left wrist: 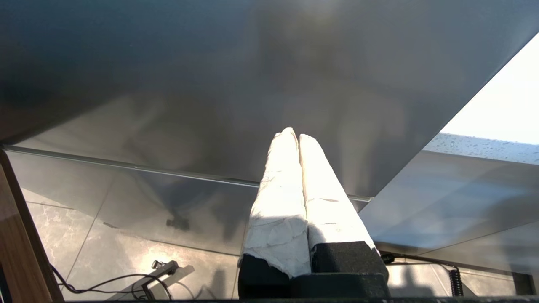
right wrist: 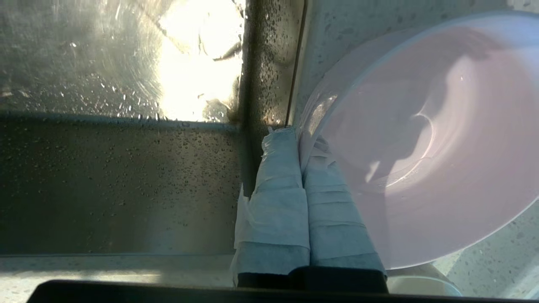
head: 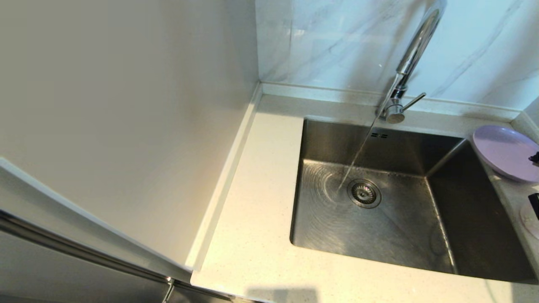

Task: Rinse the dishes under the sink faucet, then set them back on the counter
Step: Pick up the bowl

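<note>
Water runs from the chrome faucet [head: 414, 46] into the steel sink [head: 400, 227], landing beside the drain strainer [head: 364, 193]. The lilac plate [head: 503, 151] sits at the sink's right edge over the counter [head: 261, 189]. My right gripper [right wrist: 300, 136] is shut on the pale bowl, pinching its rim; in the head view only a black piece of it [head: 535, 158] shows at the frame's right edge. The pale bowl [head: 531, 219] peeks in on the counter nearer me, and shows in the right wrist view as the deep bowl in my right gripper. My left gripper [left wrist: 294, 135] is raised and shut on nothing.
The faucet's thin lever [head: 414, 102] points right. A plain white side wall [head: 126, 105] closes the counter's left, marble-veined tiles [head: 337, 38] stand behind. Droplets cover the sink wall [right wrist: 126, 181]. A steel panel [left wrist: 210, 84] faces the left gripper, above tiled floor with a cable [left wrist: 126, 277].
</note>
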